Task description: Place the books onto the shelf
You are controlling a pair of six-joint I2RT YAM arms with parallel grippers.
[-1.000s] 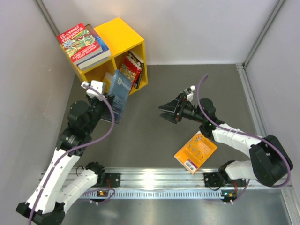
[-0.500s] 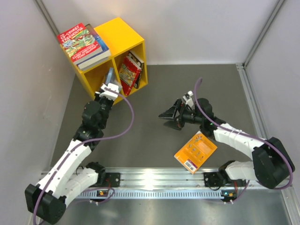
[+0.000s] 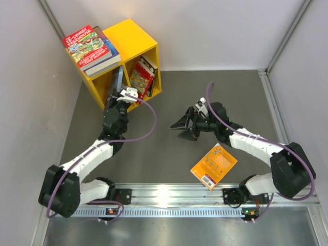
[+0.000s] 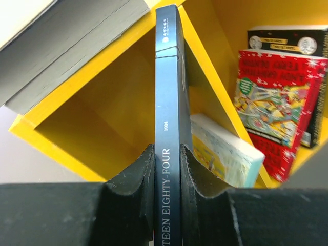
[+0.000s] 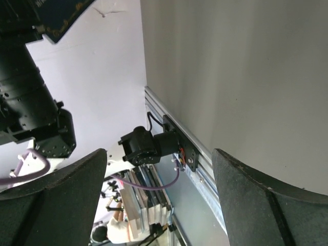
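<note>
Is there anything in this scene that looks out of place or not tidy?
Yes. A stack of books lies on top of the shelf, not in a compartment, and juts over its edge. An orange book lies flat on the table, far from the shelf, towards the near right side.

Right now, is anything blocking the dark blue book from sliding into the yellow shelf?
Nothing blocks it fully. The left claw holds the dark blue book at the mouth of the shelf's left compartment. A pale book lies inside, just beside it, but the space on the other side looks open.
</note>
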